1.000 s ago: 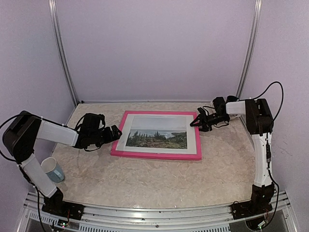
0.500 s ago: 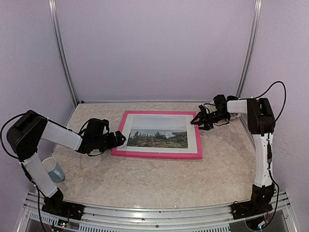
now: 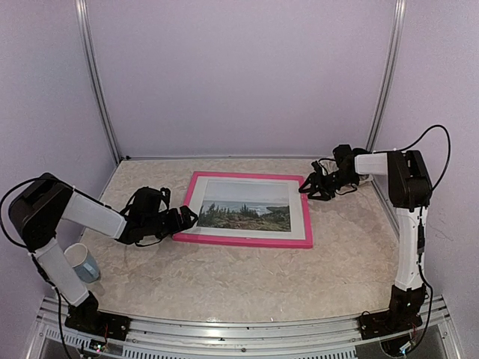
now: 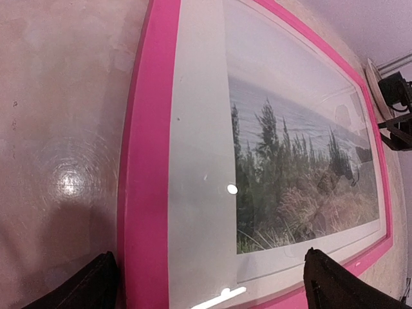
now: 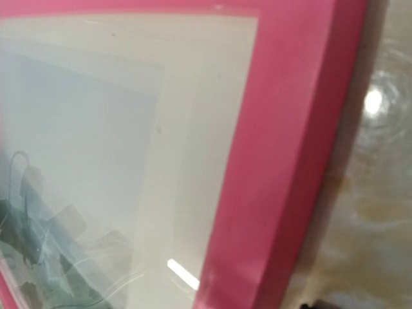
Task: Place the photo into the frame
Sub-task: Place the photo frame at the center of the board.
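Seemingly finishing up, with photo point(image 3: 243, 215) sitting inside frame point(image 3: 239, 240) lying flat: poising left gripper point(image 3: 187, 218) wide open at near-left corner, right gripper point(image 3: 305, 188), partly open, beside far-right corner; next likely just lifting both arms clear.

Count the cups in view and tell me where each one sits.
1. The cup stands at the near left corner of the table, partly hidden behind the left arm. Neither wrist view shows another, though the arms could hide more.
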{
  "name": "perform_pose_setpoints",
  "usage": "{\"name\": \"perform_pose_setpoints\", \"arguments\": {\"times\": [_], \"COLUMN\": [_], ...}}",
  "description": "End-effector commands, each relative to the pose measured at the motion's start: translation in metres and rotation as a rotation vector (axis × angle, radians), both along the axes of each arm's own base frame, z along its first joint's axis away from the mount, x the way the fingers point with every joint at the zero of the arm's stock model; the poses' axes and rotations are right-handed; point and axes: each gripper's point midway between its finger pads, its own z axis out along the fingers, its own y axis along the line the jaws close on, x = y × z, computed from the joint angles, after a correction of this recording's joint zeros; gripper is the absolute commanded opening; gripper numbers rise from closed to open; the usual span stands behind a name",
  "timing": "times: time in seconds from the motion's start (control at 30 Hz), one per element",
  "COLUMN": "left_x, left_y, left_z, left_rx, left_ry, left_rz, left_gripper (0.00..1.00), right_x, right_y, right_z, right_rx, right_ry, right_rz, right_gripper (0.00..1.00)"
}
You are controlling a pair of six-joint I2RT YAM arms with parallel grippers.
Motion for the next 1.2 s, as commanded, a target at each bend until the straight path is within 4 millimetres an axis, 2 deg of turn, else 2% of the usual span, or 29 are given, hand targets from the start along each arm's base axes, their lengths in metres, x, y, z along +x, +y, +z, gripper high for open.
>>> {"name": "perform_pose_setpoints", "arguments": {"times": [0.0, 0.23, 0.37, 0.6, 0.77, 0.97, 1.03, 1.07, 1.13, 1.17], "left_x": [-0.014, -0.036, -0.046, -0.062, -0.067, -0.060, -0.055, -0.053, -0.048, -0.045], "left_y": [-0.013, -0.019, -0.016, -0.015, -0.023, -0.015, -0.010, -0.007, -0.002, 0.001], "left_z": [0.009, 0.012, 0.017, 0.021, 0.025, 0.030, 0.037, 0.042, 0.057, 0.065], "left_rx": [-0.053, -0.053, -0.050, -0.057, -0.058, 0.000, 0.025, 0.036, 0.049, 0.053], "left_ry": [-0.012, -0.016, -0.024, -0.028, -0.036, -0.057, -0.073, -0.083, -0.112, -0.126], "left_rz": [-0.039, -0.045, -0.034, -0.044, -0.062, -0.016, 0.004, 0.011, 0.027, 0.037], "left_gripper": [0.99, 0.99, 0.99, 0.99, 0.99, 0.99, 0.99, 0.99, 0.99, 0.99], "right_x": [-0.020, -0.053, -0.081, -0.113, -0.124, -0.123, -0.120, -0.119, -0.114, -0.113], "right_y": [-0.001, 0.017, 0.023, 0.027, 0.022, 0.014, 0.008, 0.004, -0.002, -0.005], "right_z": [-0.020, -0.019, -0.025, -0.025, -0.025, -0.012, -0.007, -0.002, 0.010, 0.015], "right_rx": [-0.074, -0.067, -0.073, -0.110, -0.144, -0.202, -0.236, -0.256, -0.287, -0.302], "right_ry": [0.048, 0.031, 0.037, 0.022, 0.018, -0.021, -0.040, -0.052, -0.086, -0.101], "right_rz": [-0.007, 0.035, 0.045, 0.045, 0.042, 0.013, -0.006, -0.017, -0.040, -0.050], "right_gripper": [0.62, 0.62, 0.62, 0.61, 0.61, 0.62, 0.69, 0.76, 0.98, 0.99]}}
